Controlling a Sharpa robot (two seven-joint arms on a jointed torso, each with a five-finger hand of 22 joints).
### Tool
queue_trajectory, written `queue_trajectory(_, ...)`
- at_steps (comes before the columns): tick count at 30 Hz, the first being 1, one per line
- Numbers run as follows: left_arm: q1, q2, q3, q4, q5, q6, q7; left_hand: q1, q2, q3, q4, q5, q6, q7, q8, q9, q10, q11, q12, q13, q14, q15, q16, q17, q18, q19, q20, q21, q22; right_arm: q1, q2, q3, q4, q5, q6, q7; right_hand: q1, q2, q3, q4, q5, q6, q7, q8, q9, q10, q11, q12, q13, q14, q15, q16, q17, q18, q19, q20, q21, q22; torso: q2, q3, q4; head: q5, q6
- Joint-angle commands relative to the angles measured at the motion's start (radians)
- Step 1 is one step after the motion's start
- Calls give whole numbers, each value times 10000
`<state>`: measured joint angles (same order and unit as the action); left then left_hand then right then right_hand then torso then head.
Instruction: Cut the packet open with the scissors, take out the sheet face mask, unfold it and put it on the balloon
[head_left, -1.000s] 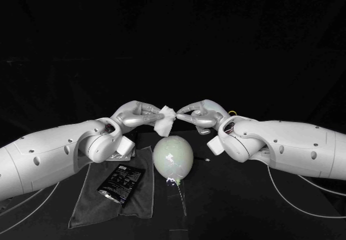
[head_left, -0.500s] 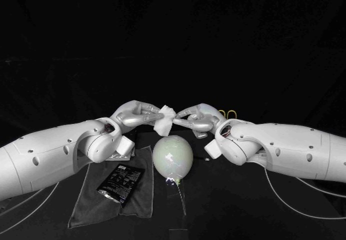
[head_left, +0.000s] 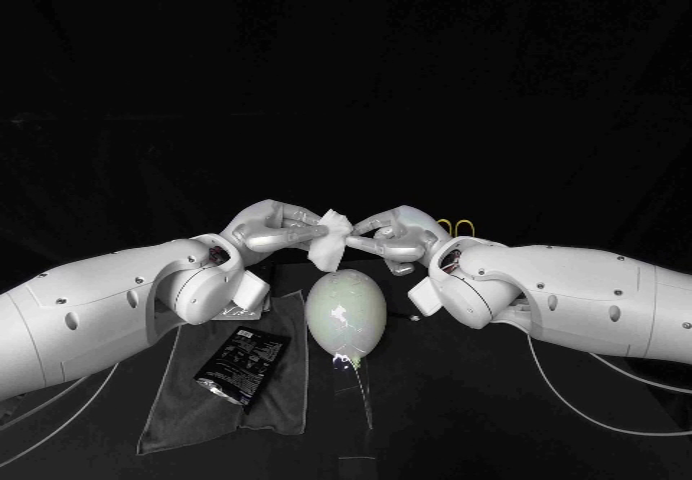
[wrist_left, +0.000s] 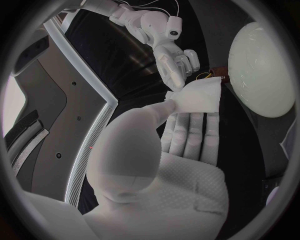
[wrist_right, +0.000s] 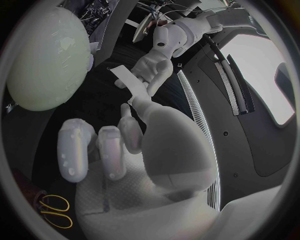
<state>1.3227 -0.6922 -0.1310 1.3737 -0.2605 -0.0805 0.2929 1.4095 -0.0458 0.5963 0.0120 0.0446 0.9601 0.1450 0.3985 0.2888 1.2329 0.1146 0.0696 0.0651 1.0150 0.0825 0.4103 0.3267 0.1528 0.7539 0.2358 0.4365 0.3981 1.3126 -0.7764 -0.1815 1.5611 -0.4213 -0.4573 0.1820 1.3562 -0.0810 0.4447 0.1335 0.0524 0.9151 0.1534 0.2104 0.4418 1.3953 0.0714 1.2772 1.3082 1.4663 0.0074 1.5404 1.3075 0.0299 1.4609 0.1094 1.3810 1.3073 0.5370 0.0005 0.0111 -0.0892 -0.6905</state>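
The left robot hand (head_left: 274, 232) and the right robot hand (head_left: 392, 235) are shown raised over the bench (head_left: 476, 420), fingertips turned toward each other. The folded white sheet face mask (head_left: 333, 243) is held in the air between them. One edge is clamped by the thumb and fingers of the left robot hand, the opposite edge is pinched by the right robot hand. Below the mask, and apart from it, the pale balloon (head_left: 345, 315) is seen lying on the bench. Beside the balloon, under the left arm, the black packet (head_left: 241, 366) is laid on a grey cloth (head_left: 173, 400). The yellow handles of the scissors (head_left: 456, 226) are visible behind the right robot hand.
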Motion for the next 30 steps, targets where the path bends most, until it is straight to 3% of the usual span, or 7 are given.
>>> queue_trajectory(1, 9, 7, 17, 29, 81, 12, 96, -24, 87, -6, -47, 38, 24, -18, 22, 1036, -34, -33, -52, 6, 47, -8, -6, 13, 56, -64, 28, 52, 6, -4, 11, 6, 8, -85, 51, 225, 73, 88, 55, -28, -20, 137, -13, -12, -15, 102, -35, 102, 732, 932, -63, 92, 2361, 111, 138, -4, 94, 2089, 2, 4, -8, -20, -5)
queue_trajectory(6, 10, -3, 17, 37, 81, 10, 92, -35, 93, 5, -66, 37, 24, -10, 18, 1056, -33, -36, -52, 7, 52, -10, -14, 20, 49, -98, 22, 97, 53, -5, 29, 6, 28, -80, 1, 290, 155, 225, 155, -106, -30, 327, -89, 41, -18, 217, -98, 260, 817, 977, -115, 174, 2465, 72, 240, -41, 278, 2146, 0, 3, -14, -6, -20)
queue_trajectory(15, 10, -16, 17, 54, 71, -21, 79, -42, 96, 10, -74, 37, 22, -3, 15, 1065, -34, -37, -52, 6, 54, -10, -17, 24, 45, -116, 19, 119, 76, -6, 48, 8, 87, -45, -180, 436, 317, 438, 353, -448, -36, 931, -395, 376, 109, 745, -366, 1030, 1304, 1045, -348, 304, 2633, -62, 570, -241, 882, 2327, -3, -2, -2, -26, -78)
queue_trajectory(30, 10, -25, 17, 50, 67, -34, 70, -55, 98, 17, -89, 37, 22, 9, 12, 1084, -33, -38, -52, 7, 58, -11, -24, 31, 36, -152, 16, 156, 116, -6, 29, 9, 130, -13, -284, 460, 271, 466, 401, -542, -36, 1050, -475, 495, 171, 835, -439, 1138, 1375, 1045, -416, 304, 2633, -92, 641, -318, 1013, 2365, -4, 0, -14, -15, -103)
